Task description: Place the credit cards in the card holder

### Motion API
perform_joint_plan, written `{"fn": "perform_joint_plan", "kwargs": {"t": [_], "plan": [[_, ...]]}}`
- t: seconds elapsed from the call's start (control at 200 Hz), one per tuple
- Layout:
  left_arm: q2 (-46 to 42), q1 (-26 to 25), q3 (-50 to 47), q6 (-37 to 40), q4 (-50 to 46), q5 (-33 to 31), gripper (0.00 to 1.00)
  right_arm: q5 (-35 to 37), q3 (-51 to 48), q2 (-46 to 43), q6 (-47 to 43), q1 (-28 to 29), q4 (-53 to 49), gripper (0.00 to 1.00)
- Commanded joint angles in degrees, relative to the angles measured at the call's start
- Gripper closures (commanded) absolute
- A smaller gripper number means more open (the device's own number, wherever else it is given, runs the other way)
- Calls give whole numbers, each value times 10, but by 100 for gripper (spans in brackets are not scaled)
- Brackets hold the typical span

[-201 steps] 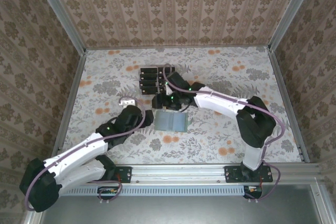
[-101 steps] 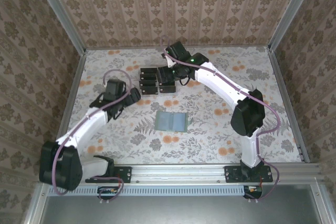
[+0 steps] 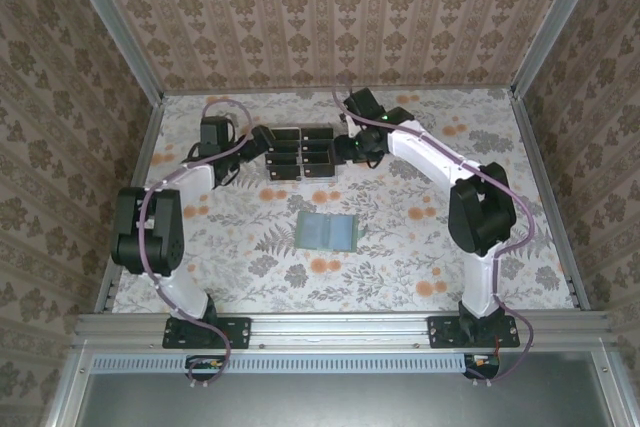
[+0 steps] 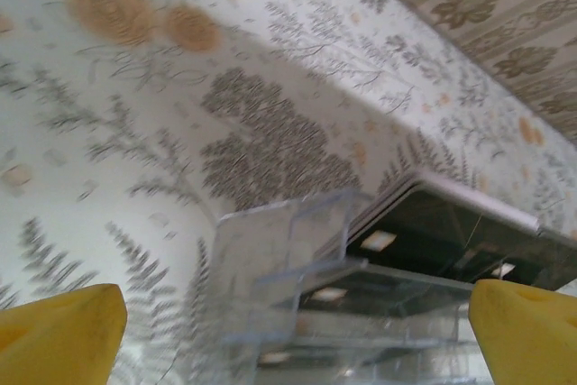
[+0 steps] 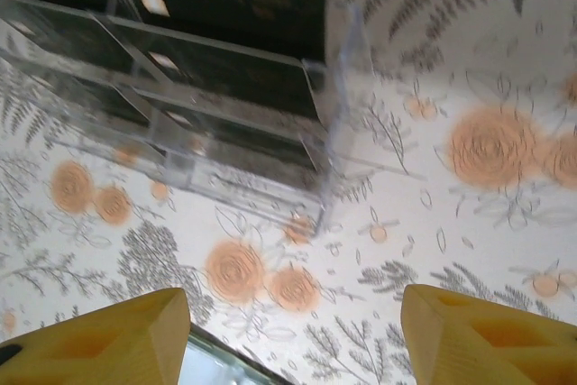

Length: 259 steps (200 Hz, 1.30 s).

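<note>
Both end effectors now flanking rack

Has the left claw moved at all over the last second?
Yes. The left gripper has travelled from beside the card holder toward the back wall, ending at the left end of the clear rack.
</note>
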Motion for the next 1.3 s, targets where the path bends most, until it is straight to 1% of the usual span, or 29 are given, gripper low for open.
{"fn": "perform_joint_plan", "kwargs": {"t": [0.0,0.195,0.395,0.77,1.095,1.21,1.29], "plan": [[31,2,17,-37,109,41,0,-22,-41,-57,17,-15,33,35],[76,-2,4,-98,215,49,0,-32,-95,-99,21,-43,47,35],[91,-28,-16,-129,272,42,0,-46,-122,-117,31,-58,63,35],[99,-77,-37,-154,317,26,0,-47,-156,-140,43,-64,76,35],[119,-144,-27,-172,343,-2,0,-38,-166,-154,33,-65,66,36],[124,-144,-13,-177,334,0,0,-37,-151,-146,6,-63,50,36],[109,-129,-8,-174,307,3,0,-19,-131,-138,-29,-55,23,37]]}}
